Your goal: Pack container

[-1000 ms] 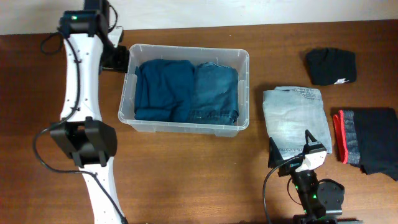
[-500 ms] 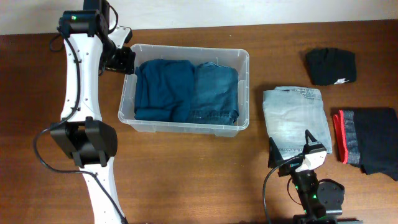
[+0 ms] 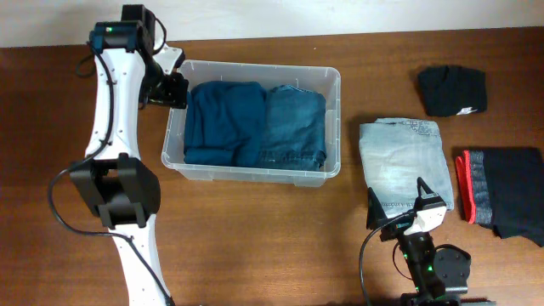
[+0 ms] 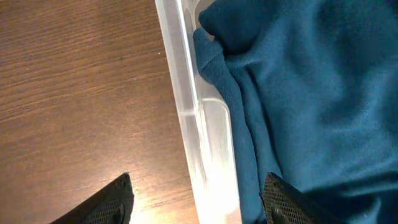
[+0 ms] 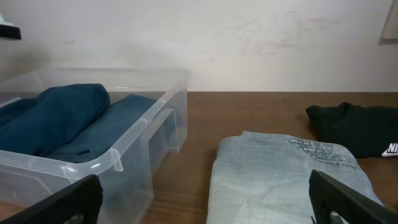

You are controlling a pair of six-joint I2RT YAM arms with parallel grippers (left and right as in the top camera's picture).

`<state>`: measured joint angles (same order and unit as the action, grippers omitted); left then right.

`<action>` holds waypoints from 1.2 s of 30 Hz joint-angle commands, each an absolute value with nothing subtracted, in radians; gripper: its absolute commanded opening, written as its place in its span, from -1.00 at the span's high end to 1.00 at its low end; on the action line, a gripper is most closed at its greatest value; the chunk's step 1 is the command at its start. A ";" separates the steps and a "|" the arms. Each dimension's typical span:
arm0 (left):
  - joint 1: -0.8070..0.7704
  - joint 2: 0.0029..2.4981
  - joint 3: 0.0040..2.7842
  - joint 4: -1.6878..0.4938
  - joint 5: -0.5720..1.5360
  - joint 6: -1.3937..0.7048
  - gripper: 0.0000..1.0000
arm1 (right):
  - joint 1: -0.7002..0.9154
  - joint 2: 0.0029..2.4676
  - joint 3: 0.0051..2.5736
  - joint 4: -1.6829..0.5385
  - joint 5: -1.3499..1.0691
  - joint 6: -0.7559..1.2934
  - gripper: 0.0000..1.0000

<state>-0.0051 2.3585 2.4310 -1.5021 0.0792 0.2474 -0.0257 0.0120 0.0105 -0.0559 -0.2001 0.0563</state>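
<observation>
One container [image 3: 255, 175], five folded garments [image 3: 225, 119]: two inside, three outside.

Brown wood-grain table [image 3: 255, 229], evenly lit. Plain off-white wall [image 5: 249, 43] behind it, with faint scuff marks.

clear plastic container [image 3: 252, 173] upright on table, lidless, folded blue clothes inside.
</observation>
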 commanded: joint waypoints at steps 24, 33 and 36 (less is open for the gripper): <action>-0.004 2.366 2.355 -1.483 0.034 0.196 0.51 | -0.033 0.004 0.006 -0.063 -0.191 0.056 -0.97; -0.004 2.366 2.355 -1.508 0.035 0.141 0.90 | -0.033 0.004 0.006 -0.063 -0.191 0.056 -0.97; -0.004 2.366 2.355 -1.512 0.038 0.084 0.91 | -0.033 0.004 0.006 -0.063 -0.191 0.056 -0.97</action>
<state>-0.0113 2.3600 2.3600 -1.4944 0.0532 0.1238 -0.0257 0.0120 0.0105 -0.0559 -0.2001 0.0555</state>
